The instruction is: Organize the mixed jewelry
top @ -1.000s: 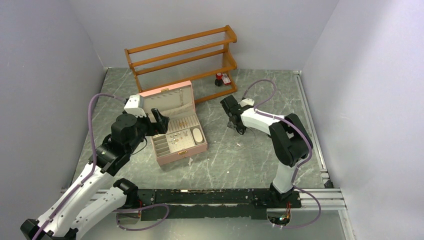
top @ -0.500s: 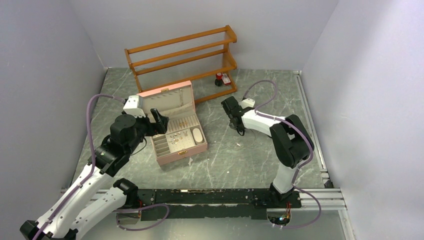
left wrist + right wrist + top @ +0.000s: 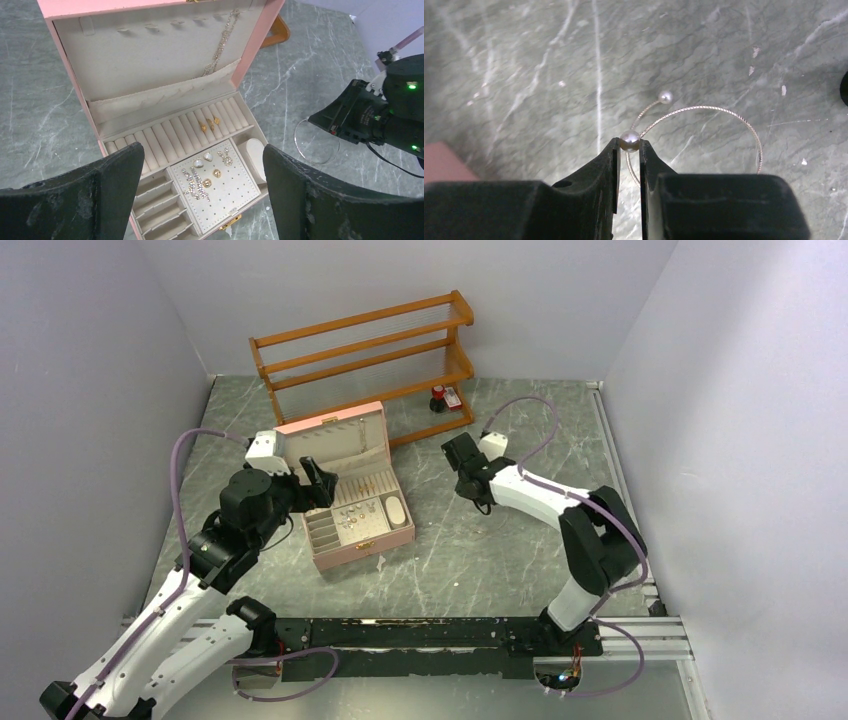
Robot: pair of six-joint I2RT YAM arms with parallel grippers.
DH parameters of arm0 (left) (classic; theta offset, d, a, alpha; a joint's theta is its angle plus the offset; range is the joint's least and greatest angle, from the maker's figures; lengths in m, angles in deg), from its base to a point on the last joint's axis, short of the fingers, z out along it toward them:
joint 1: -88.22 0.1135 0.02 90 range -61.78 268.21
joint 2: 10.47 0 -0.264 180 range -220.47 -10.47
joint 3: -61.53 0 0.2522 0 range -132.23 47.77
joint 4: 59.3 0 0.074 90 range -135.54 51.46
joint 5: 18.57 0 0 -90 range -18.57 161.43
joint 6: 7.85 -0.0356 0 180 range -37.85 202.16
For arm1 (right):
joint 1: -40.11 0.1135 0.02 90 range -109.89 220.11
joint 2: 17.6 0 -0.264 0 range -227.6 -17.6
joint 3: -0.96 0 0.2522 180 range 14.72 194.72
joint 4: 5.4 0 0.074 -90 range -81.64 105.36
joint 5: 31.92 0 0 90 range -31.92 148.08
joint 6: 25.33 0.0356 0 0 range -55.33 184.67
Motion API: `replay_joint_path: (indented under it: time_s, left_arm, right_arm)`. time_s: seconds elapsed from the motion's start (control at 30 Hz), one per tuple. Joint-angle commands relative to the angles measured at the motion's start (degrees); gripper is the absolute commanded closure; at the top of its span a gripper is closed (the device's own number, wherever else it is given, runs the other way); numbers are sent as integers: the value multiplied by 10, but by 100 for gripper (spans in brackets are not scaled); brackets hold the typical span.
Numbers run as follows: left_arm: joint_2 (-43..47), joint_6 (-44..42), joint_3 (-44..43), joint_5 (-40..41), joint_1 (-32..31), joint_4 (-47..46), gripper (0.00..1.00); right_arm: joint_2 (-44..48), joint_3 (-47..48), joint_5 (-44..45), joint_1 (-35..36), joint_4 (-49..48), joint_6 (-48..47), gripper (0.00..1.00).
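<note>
The pink box (image 3: 372, 540) stands open. Its trays hold the mixed jewelry: gold rings (image 3: 209, 123) in the rolls, several earrings (image 3: 210, 172) on the pad and a chain (image 3: 222, 45) in the lid. My left gripper (image 3: 203, 147) is open and empty above the box, also seen from the top (image 3: 322, 480). My right gripper (image 3: 629, 142) is shut on a pearl (image 3: 629, 139) at one end of a thin wire bangle (image 3: 724, 111), low over the table right of the box (image 3: 478, 498). The bangle's other pearl (image 3: 665, 96) is free.
A wooden rack (image 3: 365, 350) stands at the back, with a red-capped bottle (image 3: 438, 397) by its right end. A corner of the pink box (image 3: 444, 160) shows at the left of the right wrist view. Grey walls close in both sides.
The right arm's elbow has swung to the right while its gripper stays near the same spot. The left arm has hardly moved.
</note>
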Motion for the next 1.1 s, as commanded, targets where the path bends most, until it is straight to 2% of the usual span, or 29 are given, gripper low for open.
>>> replay_joint_path:
  time_s: [0.0, 0.23, 0.37, 0.57, 0.77, 0.93, 1.07]
  left_arm:
    - [0, 17, -11, -10, 2, -8, 8]
    - [-22, 57, -24, -55, 2, -13, 7]
    - [-54, 102, -85, -118, 2, 5, 5]
    - [-103, 146, -150, -214, 5, -1, 6]
    - [-128, 231, -191, -278, 13, -45, 9]
    - [-137, 272, -203, -289, 14, -65, 10]
    - [-142, 288, -169, -289, 14, -75, 12]
  right_arm:
    - [56, 6, 8, 24, 14, -11, 86]
    - [153, -8, 4, 69, -32, -89, 86]
    - [220, -12, -20, 85, -76, -166, 86]
    - [302, -10, -165, 87, -136, -292, 84]
    - [322, 1, -279, 93, -158, -343, 81]
    - [329, 2, -394, 114, -191, -372, 80]
    - [327, 8, -418, 152, -206, -405, 80]
